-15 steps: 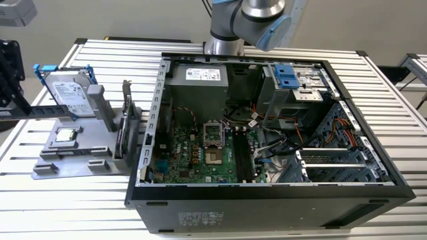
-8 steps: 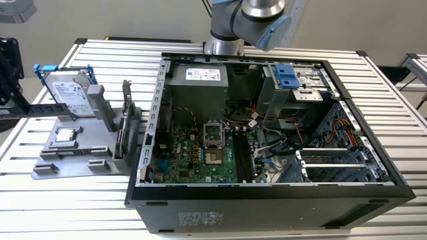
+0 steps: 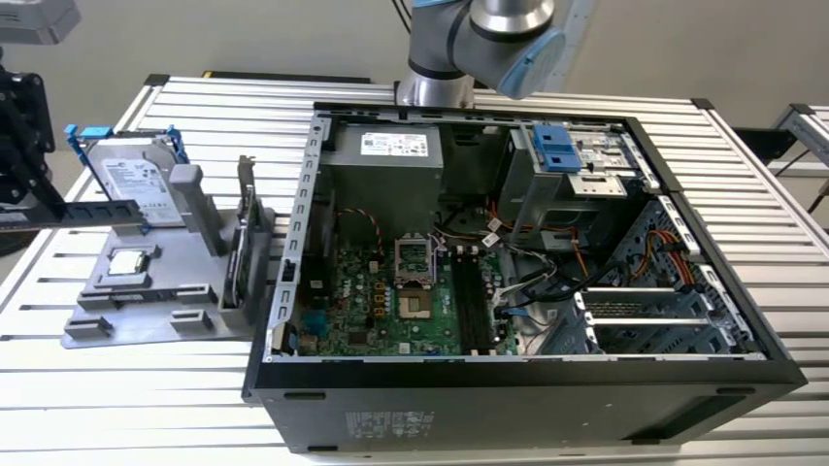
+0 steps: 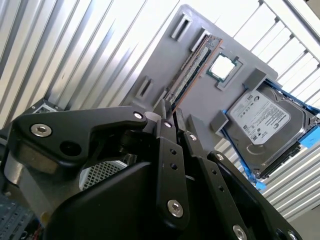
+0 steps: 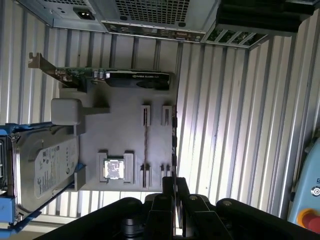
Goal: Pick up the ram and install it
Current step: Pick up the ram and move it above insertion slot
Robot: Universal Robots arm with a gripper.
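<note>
The ram (image 4: 192, 67) is a thin dark green stick held in my gripper's fingers, out of the grey holder (image 4: 200, 100). In the first wrist view the ram (image 5: 145, 145) appears edge-on as a narrow line running up from the fingertips. My gripper (image 4: 170, 109) hovers apart from the holder, its black fingers closed on the stick. In the first wrist view the gripper (image 5: 175, 182) sits just off the holder's edge, holding the ram. The open computer case (image 3: 518, 379) shows the motherboard's long dark memory slots (image 3: 473, 301).
The holder (image 3: 143, 282) carries a silver hard drive (image 3: 130, 180) with a blue bracket, a small square processor (image 3: 127, 260) and an upright graphics card (image 3: 247, 243). The slatted metal table (image 3: 116, 398) stretches around the case. A red button (image 5: 309, 220) sits nearby.
</note>
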